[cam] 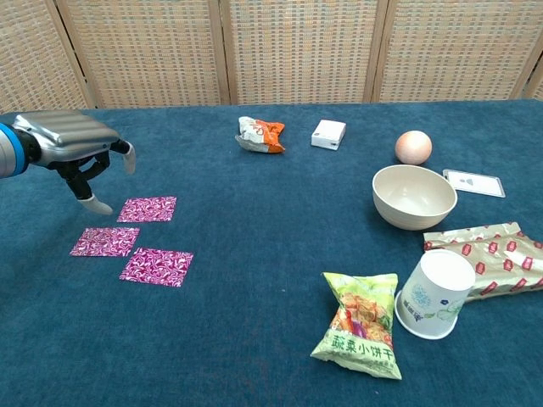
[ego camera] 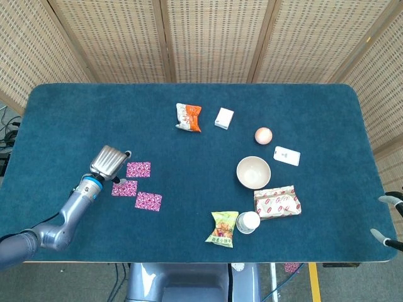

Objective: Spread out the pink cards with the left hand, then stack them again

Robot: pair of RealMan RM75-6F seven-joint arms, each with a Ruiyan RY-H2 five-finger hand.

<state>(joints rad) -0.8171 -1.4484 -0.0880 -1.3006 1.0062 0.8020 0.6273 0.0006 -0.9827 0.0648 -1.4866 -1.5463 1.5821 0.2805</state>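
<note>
On the bench (ego camera: pixel 75 113), left half: three pink cards (cam: pixel 147 209) are lying spread flat, one farther back, two nearer the front edge, close together without overlapping.
Left robot hand (cam: pixel 81 148): is hovering just left of the farthest card, fingers (cam: pixel 127 157) curled downward and apart, holding nothing; contact with the cloth cannot be told.
Right robot hand (ego camera: pixel 387 220): only fingertips are showing at the far right edge; whether it is wide or closed cannot be told.
Centre back: orange snack packet (ego camera: pixel 187 117) is lying beside a small white box (ego camera: pixel 223 117).
Right half: egg (cam: pixel 413 147), white card (cam: pixel 473 182), beige bowl (cam: pixel 414 196), red-patterned packet (cam: pixel 488 254), upside-down paper cup (cam: pixel 433 292) and green snack bag (cam: pixel 360 324) are sitting grouped.
</note>
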